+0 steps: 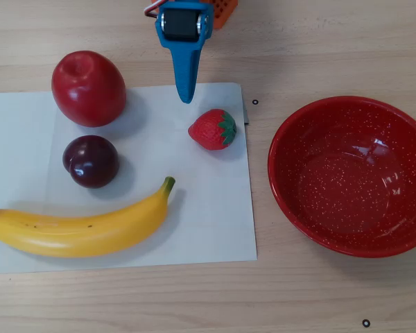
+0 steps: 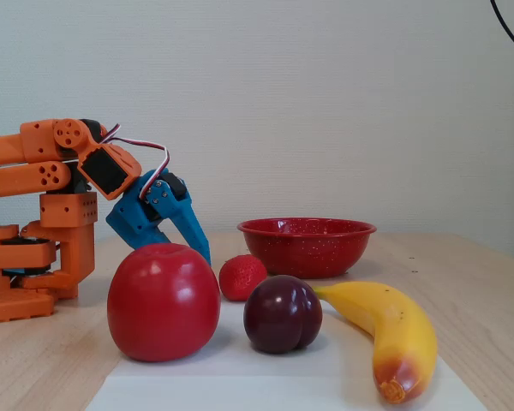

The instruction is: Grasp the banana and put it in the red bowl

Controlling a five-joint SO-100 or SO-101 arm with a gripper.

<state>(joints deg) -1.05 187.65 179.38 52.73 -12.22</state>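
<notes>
Banana (image 1: 76, 232): lies flat along the near edge of the white sheet (image 1: 215, 208) in the overhead view, orange-red blunt end at far left, green stem curling up toward the middle. Nothing touches it, and that is where I have to go.
Apple (image 1: 88, 88): big and red, at the sheet's upper left, well apart from the banana. I judge it no obstacle if I approach from above.
Plum (image 1: 91, 161): dark and glossy, just above the banana's middle with a small gap. This is the neighbour I watch; a wide-spread claw coming down on the thick middle could nudge it.
Grasp plan: I would aim at the stretch right of the plum, toward the stem, where the body is thinner and the sheet beside it is bare, with the fingers across the banana's width.
Gripper (image 1: 188, 97): blue, tip pointing down at the sheet's top edge, fingers apart and holding nothing, as the fixed view (image 2: 204, 250) also shows. It is already partly open.
Strawberry (image 1: 213, 129): just below and right of the tip, on the direct line toward the stem end. I would lift over it.
Red bowl (image 1: 284, 132): empty, on the bare table right of the sheet, well apart from the banana; the long fruit may need to go in tilted.
</notes>
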